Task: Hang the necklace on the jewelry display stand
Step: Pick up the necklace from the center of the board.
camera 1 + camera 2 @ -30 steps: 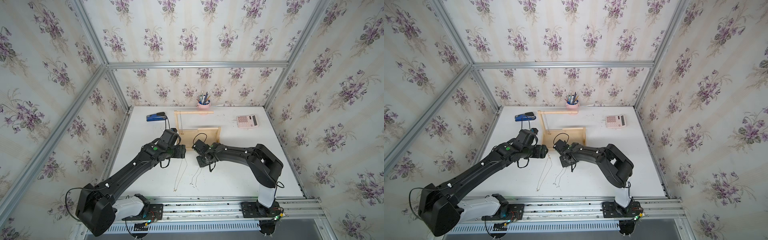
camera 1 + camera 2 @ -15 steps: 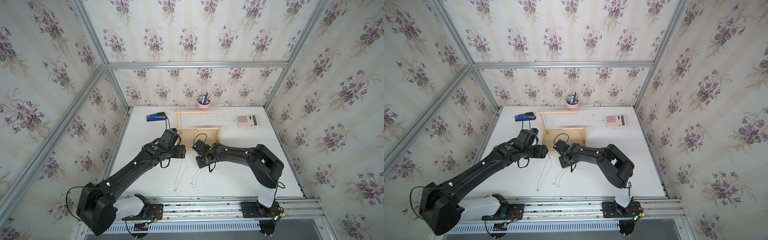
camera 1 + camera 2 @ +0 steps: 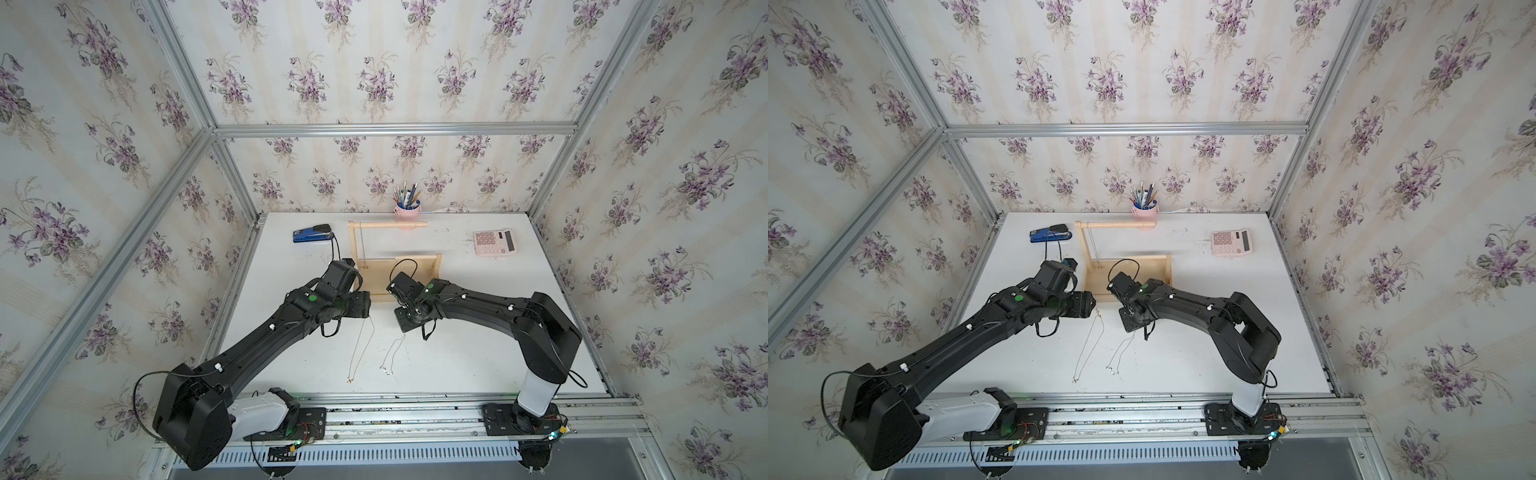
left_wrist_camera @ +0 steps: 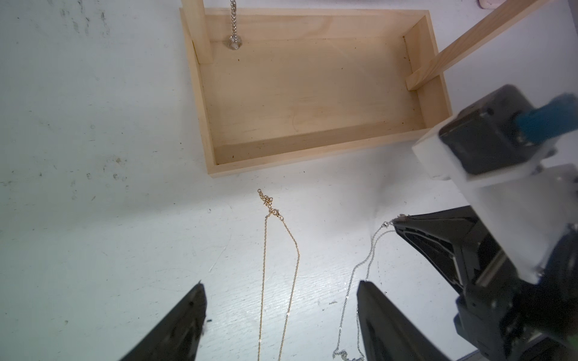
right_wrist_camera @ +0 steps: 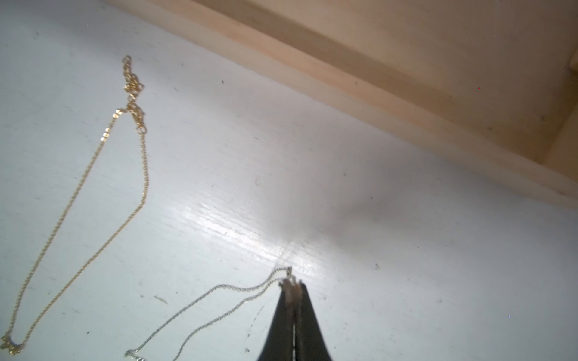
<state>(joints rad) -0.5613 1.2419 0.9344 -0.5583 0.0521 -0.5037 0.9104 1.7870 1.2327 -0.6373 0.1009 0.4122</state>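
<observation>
- The stand sits mid-table toward the back edge, with its tray on the table, its post at the tray's back left corner and its bar overhead.
- A chain with a pendant hangs from the bar beside the post.
- The right gripper is clamped on the clasp end of the silver necklace, just in front of the tray's front wall. The rest of the necklace trails toward the front edge.
- The left gripper stands spread wide and holds nothing. The gold necklace lies flat on the table and runs between its fingers in the wrist view.
- The two necklaces lie side by side and apart, gold to the left.
- In both top views the right wrist and its cable loop cover the tray's front part.
- A stapler lies near the back left corner, a pen cup stands at the back edge behind the bar, and a calculator lies near the back right corner.
- The table is white and scuffed.
- Floral wallpaper and an aluminium frame enclose it.
</observation>
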